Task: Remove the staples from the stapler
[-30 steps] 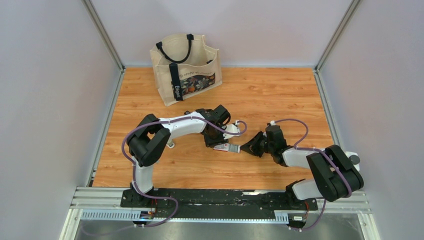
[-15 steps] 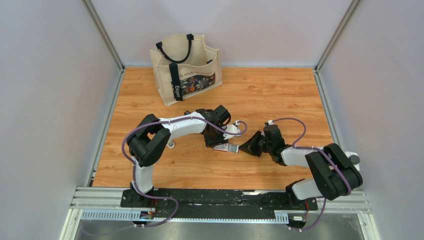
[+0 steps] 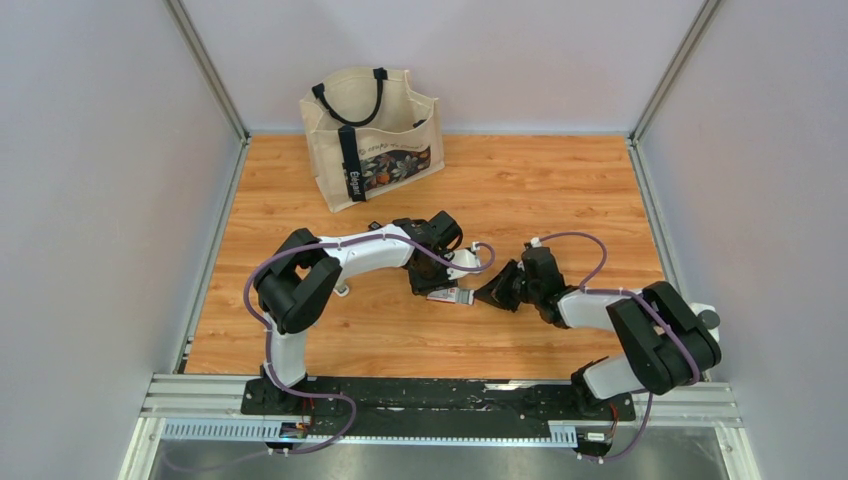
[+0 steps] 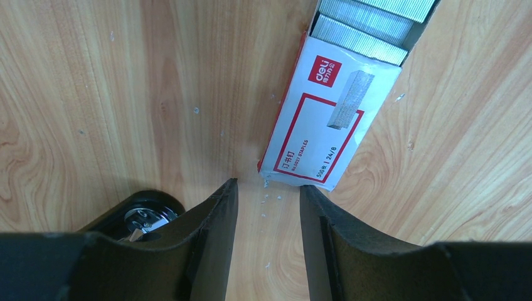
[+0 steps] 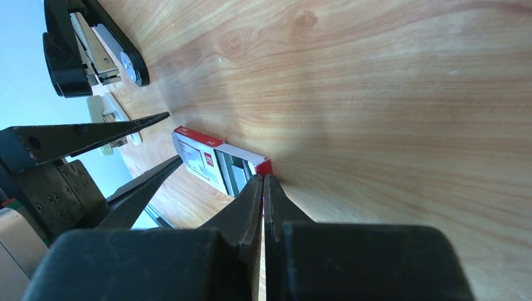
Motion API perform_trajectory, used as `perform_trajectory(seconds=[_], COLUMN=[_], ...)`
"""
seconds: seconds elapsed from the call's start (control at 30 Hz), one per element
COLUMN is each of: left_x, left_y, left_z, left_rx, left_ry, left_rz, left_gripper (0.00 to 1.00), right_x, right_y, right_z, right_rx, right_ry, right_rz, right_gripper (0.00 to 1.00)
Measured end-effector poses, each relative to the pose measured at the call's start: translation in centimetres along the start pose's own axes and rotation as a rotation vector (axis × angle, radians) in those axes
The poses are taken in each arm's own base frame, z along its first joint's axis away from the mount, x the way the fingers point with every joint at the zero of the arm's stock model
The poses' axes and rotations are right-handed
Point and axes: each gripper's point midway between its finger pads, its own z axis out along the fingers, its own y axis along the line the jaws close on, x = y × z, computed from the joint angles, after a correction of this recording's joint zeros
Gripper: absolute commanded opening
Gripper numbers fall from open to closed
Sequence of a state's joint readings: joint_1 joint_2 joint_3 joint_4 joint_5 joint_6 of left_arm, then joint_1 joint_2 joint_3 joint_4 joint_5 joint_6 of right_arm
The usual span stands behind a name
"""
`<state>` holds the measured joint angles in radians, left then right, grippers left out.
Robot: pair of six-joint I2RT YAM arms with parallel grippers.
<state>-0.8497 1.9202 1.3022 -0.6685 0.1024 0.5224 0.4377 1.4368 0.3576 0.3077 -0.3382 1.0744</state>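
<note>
Well along, I'd say: the stapler (image 5: 94, 47) lies near the staple box (image 4: 326, 125), where the left gripper (image 4: 268, 185) hovers fingers apart and the right gripper (image 5: 263, 179) pushes the box's tray shut with its fingers pressed together.

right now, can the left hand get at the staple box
Probably yes: the left hand is open, the staple box lies flat just ahead of its tips, nothing between. The shut right hand sits at the box's far end.
</note>
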Motion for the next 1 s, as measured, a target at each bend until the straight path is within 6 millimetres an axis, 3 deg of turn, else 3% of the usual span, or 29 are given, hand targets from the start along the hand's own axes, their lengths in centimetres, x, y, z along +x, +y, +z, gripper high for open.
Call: perform_trajectory(seconds=[1.0], left_x=[0.0], left_y=[0.0], left_z=[0.0], left_rx=[-0.001], left_ry=[0.001], left_rz=[0.001], left_gripper=[0.49], right_x=[1.4], right_y=[1.9], right_z=[2.2], right_rx=[-0.036], right_ry=[0.040], right_rz=[-0.018], right_gripper=[0.04])
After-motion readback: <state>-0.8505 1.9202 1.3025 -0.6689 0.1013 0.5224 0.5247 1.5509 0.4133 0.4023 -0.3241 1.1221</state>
